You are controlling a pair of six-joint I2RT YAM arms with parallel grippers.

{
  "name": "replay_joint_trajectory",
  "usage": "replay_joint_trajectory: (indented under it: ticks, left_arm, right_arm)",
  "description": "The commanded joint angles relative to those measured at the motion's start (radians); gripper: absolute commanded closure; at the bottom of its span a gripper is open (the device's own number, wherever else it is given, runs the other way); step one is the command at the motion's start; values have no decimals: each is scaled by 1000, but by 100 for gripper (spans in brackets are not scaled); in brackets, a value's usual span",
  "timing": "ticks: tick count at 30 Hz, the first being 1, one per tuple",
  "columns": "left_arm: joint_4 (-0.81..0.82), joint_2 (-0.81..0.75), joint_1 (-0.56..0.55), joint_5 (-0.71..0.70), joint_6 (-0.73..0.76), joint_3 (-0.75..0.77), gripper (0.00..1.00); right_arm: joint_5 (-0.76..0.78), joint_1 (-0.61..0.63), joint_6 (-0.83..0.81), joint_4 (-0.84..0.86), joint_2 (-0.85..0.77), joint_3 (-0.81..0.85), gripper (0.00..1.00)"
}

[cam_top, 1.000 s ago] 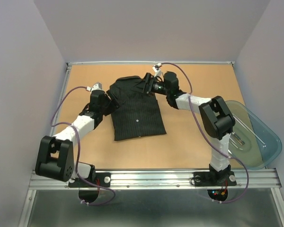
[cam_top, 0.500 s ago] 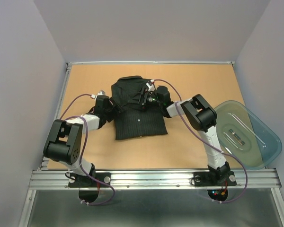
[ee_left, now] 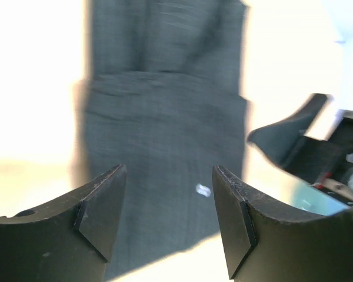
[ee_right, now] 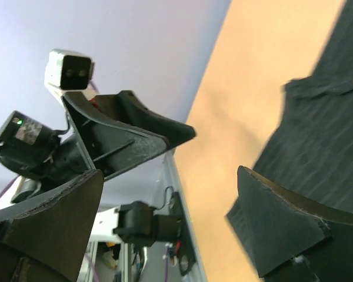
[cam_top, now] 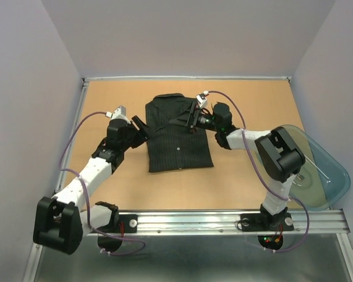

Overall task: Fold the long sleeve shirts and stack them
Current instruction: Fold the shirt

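Observation:
A long sleeve shirt point(cam_top: 179, 138), black with pale pinstripes and a white button, lies folded into a rectangle mid-table, collar end toward the back. My left gripper point(cam_top: 139, 125) hovers at its left edge, open. In the left wrist view the shirt point(ee_left: 165, 117) fills the area past the open gripper point(ee_left: 167, 217), with nothing between the fingers. My right gripper point(cam_top: 189, 117) hovers well above the shirt's upper right part, wide open. The right wrist view shows that gripper point(ee_right: 165, 223) empty, the shirt point(ee_right: 323, 135) at right, and the left gripper point(ee_right: 123, 135) opposite.
A clear plastic container point(cam_top: 317, 170) hangs over the table's right edge beside the right arm. The orange table point(cam_top: 253, 100) is walled on the left, back and right. A metal rail point(cam_top: 188, 222) runs along the near edge.
The shirt lies a little further right than a second ago. Neither gripper has shifted much sideways, and the left arm has stretched out. Both stay open.

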Motion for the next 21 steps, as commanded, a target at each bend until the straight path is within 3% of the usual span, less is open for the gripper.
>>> replay_joint_trajectory:
  ticks: [1,7,15,21]
  left_arm:
    - [-44,-97,-79,75,-73,-78,30]
    - [180,-39,-142,118,-227,-248,32]
    - [234,41,-142,63,-299,-357,35]
    - [213,-32,-142,23,-331,-414,35]
  right_arm:
    - [-25,45,6,37,-104,-114,0]
    - [47,110,-6,66,-74,-234,0]
    - [134,107,-15,202,67,-338,0]
    - [95,90,-32,202,25,-366,0]
